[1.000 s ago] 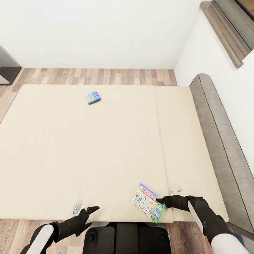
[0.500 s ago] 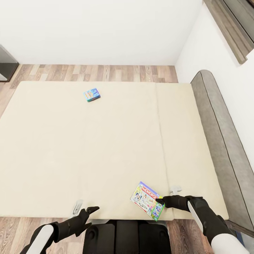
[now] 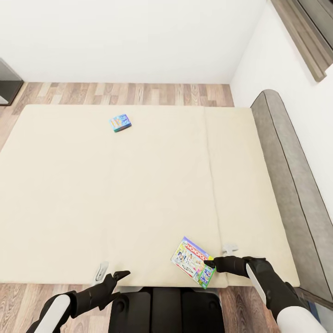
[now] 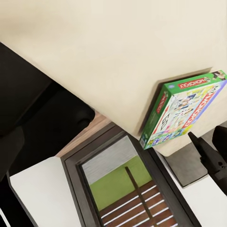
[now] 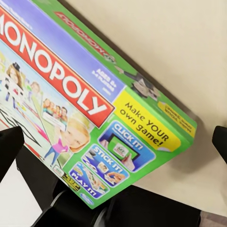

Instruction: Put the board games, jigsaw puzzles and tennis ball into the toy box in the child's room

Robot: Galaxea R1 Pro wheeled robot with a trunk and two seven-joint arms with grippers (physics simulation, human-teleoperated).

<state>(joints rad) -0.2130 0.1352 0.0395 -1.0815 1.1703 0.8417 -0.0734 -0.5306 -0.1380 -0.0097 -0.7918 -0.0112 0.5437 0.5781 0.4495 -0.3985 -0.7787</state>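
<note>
- The Monopoly box [image 3: 193, 262] lay flat on the beige mattress [image 3: 115, 194] of the bed, at the near edge, close to the corner toward the headboard [image 3: 289, 185].
- The right pincer [image 3: 209, 264] reached in from the headboard side, its fingertips at the box's near corner; in the head view the tip overlapped the green edge of the box.
- In the right wrist view the Monopoly box [image 5: 90, 109] lay between the two dark fingertips [image 5: 9, 144], which stood wide apart at either side of it and were not closed on it; the right pincer was open.
- Whether a fingertip actually touched the box could not be told.
- The left pincer [image 3: 118, 276] hung over the near edge of the bed, well apart from the Monopoly box, its two fingers spread and holding nothing.
- In the left wrist view the Monopoly box [image 4: 182, 109] sat at the mattress edge, with a dark fingertip of the right pincer [image 4: 208, 153] just beside its corner.
- A small blue game box [image 3: 120, 123] lay flat on the far part of the mattress, well apart from both pincers.
- Wood-plank floor [image 3: 129, 94] ran between the far edge of the bed and the white wall [image 3: 129, 37].
</note>
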